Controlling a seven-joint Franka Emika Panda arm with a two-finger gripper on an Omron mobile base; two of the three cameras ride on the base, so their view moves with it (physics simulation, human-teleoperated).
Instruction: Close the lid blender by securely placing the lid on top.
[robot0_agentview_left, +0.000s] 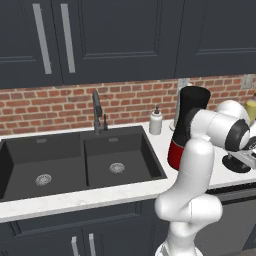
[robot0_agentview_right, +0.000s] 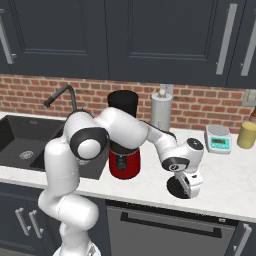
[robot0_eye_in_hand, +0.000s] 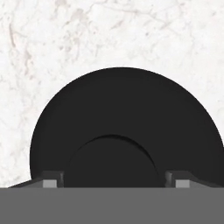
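Lid (robot0_eye_in_hand: 124, 127) lies flat on the white marble counter (robot0_eye_in_hand: 65, 39), right of the blender (robot0_agentview_right: 123, 137). Gripper (robot0_agentview_right: 187, 187) is directly over it, fingers (robot0_eye_in_hand: 51, 178) spread wide at either side of the knob, not clamped.

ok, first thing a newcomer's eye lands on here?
The white arm reaching low to the right, its gripper right over the black lid lying flat on the marble counter. In the hand view the lid's knob sits between the finger tips. Next, the blender: black jar on a glossy red base, beside the dark sink, mouth uncovered.
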